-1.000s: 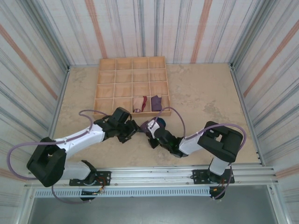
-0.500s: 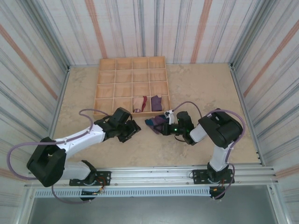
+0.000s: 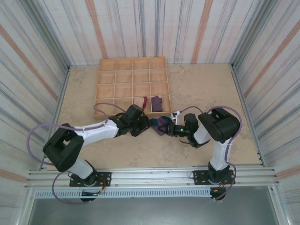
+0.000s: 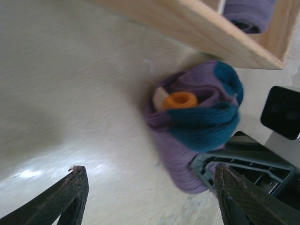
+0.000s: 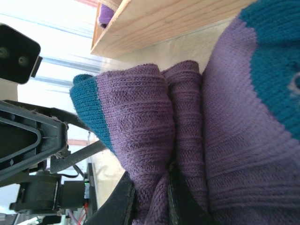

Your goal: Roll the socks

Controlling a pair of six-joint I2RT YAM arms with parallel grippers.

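The purple socks (image 3: 159, 123), with teal toe and orange cuff, form a loose roll on the table just in front of the wooden tray (image 3: 108, 84). In the left wrist view the roll (image 4: 194, 117) shows its orange core. My right gripper (image 3: 165, 127) is shut on a purple fold of the roll (image 5: 140, 122), the knit pinched between its fingers (image 5: 125, 202). My left gripper (image 3: 146, 125) is open just left of the roll. Its fingertips (image 4: 75, 194) straddle bare table below the roll, touching nothing.
The tray's near wall (image 4: 211, 33) stands right behind the roll. A tan and red sock roll (image 3: 140, 103) and a dark purple one (image 3: 157, 102) sit in front-row compartments. Open tabletop lies to the left and right.
My left arm has reached right, bringing its open gripper up beside the sock roll. The right wrist swung round to the roll's right side, still holding it.
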